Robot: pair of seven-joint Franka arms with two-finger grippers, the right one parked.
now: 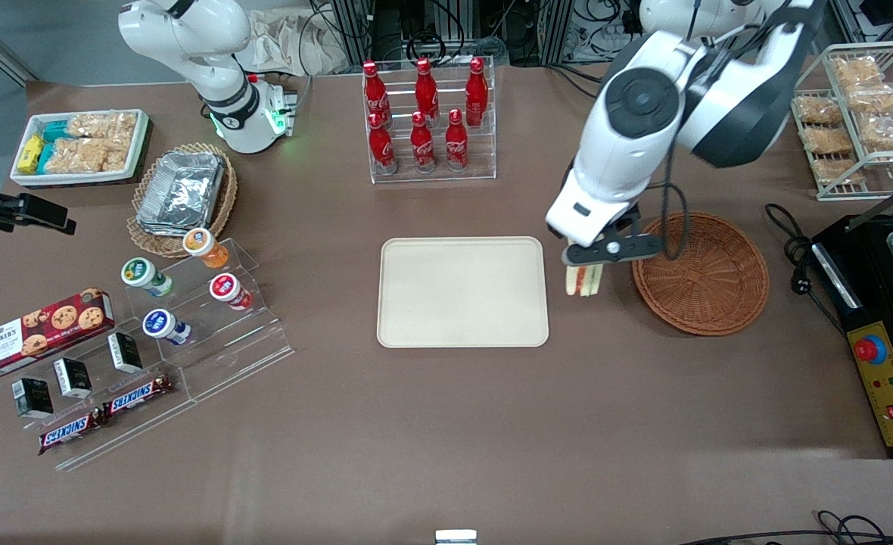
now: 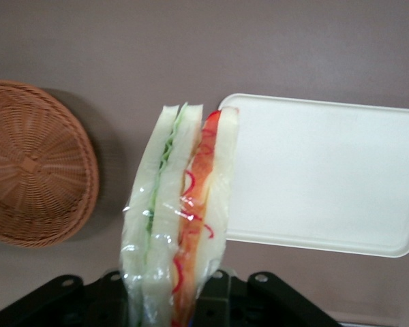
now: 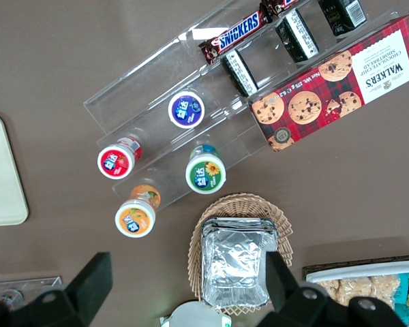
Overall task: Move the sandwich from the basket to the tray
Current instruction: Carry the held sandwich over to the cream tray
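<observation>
Sandwich [image 1: 586,278] in hand [image 1: 584,266] (aloft)

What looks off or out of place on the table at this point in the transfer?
Nothing stands out. The end effector holds the wrapped sandwich upright above bare table between the empty basket and the empty tray. The wrap looks intact, and nothing is spilled or tipped.

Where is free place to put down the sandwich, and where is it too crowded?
The tray is bare all over. The claw, shut on the sandwich, hangs over the bare strip of table between the tray and the basket, which is also bare inside. Crowded: toward the parked arm's end, the acrylic steps with cups and snacks.
</observation>
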